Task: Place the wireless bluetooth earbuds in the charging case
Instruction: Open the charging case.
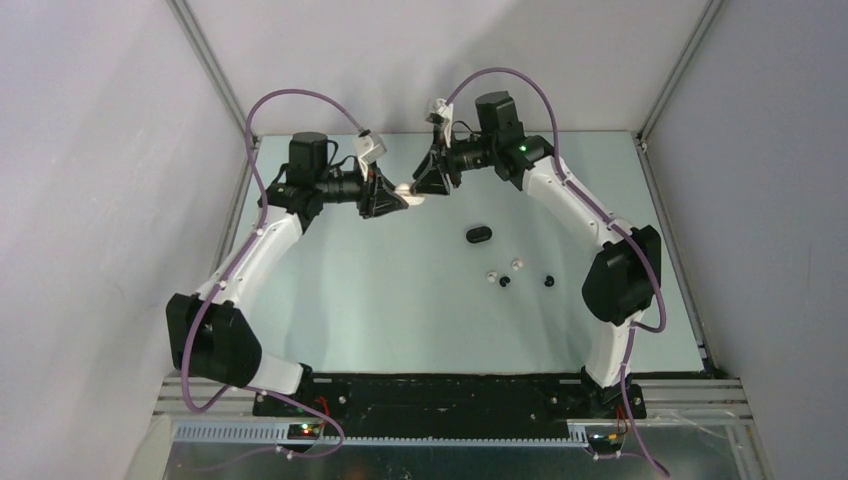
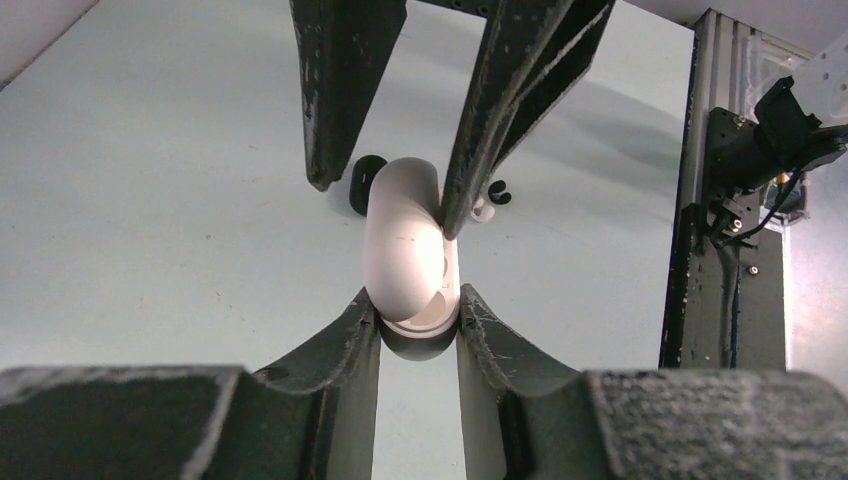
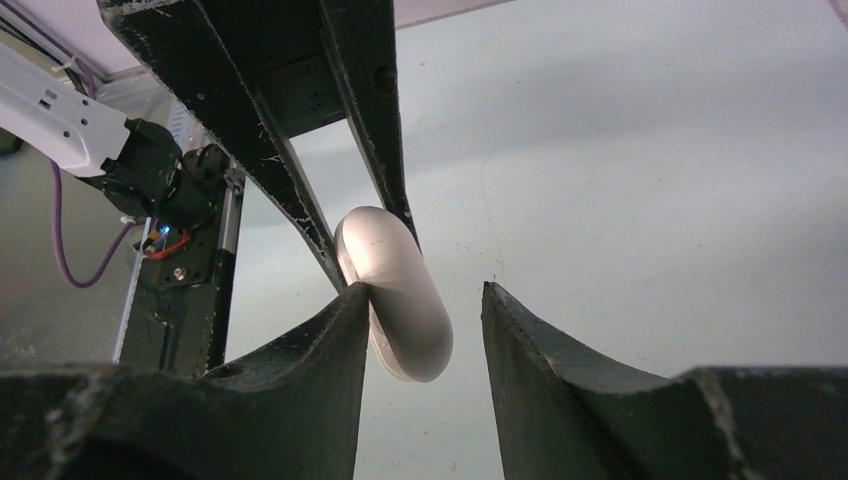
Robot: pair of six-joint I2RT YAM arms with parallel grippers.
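Note:
Above the far middle of the table, my left gripper (image 1: 400,200) is shut on one end of a white pill-shaped charging case (image 1: 413,192). In the left wrist view the case (image 2: 405,250) is pinched between both of that gripper's fingers, and its lid looks slightly ajar. My right gripper (image 3: 425,290) faces it, open around the case's other end (image 3: 395,290). Its left finger touches the case and its right finger stands apart. Two white earbuds (image 1: 517,264) and two black earbuds (image 1: 550,281) lie loose on the table right of centre.
A black pill-shaped case (image 1: 479,234) lies on the table just behind the loose earbuds. The enclosure walls and an aluminium corner post (image 1: 660,95) close in the back and sides. Both arm bases (image 1: 440,395) sit along the near edge.

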